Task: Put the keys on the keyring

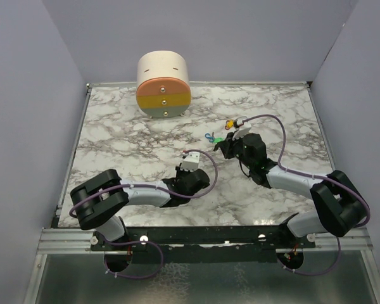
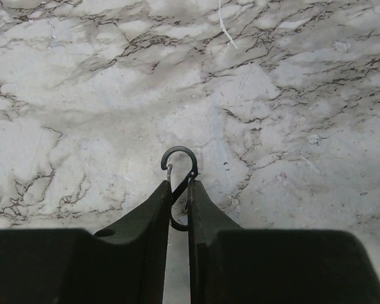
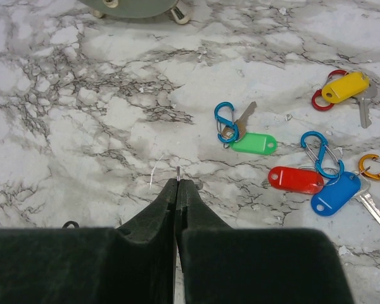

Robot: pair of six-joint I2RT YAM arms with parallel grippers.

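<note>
- Left tool pinches a black keyring clip.
- Right tool is pressed together, low over the marble bench.
- Keys lie on the bench to its right: green, red, blue, yellow.

Keys on the table

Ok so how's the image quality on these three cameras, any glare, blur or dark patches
Top external: soft, even light, no glare on the marble table, but the keys are tiny specks. Left wrist: the left gripper is near-black, swallowing the lower half of the black clip it pinches. Right wrist: keys sharp and colourful, the right gripper underexposed.
</note>
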